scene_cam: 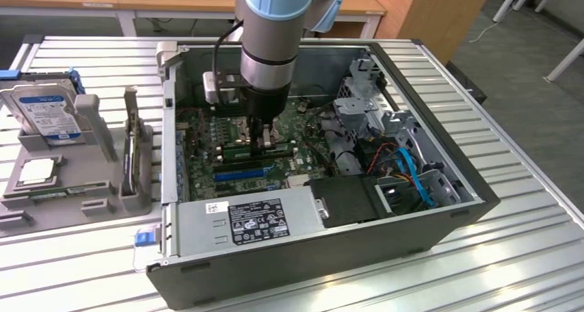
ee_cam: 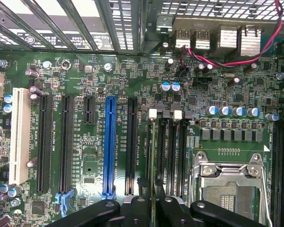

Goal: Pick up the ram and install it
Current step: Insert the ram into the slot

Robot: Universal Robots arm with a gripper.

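Pick-up done: ram [ee_cam: 152, 156] clamped edge-on between the jaws, at centre of the exterior frame, inside the open case [scene_cam: 365, 257]. Lined up over the black slots [ee_cam: 174, 156] beside the socket [ee_cam: 229, 184]; whether touching a slot, cannot tell. Judged not yet seated, so installing left to do. Arm [scene_cam: 269, 45] near-vertical from top centre of the exterior frame, wrist pointing straight down at the motherboard [ee_cam: 85, 71]. Hard drive [scene_cam: 46, 110] on worktop [scene_cam: 529, 271], exterior view's left.

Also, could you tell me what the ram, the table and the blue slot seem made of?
The ram looks like thin green circuit board, probably fibreglass laminate. The table: ribbed bare metal, likely aluminium, dull sheen. The blue slot: moulded plastic, by its uniform glossy colour.
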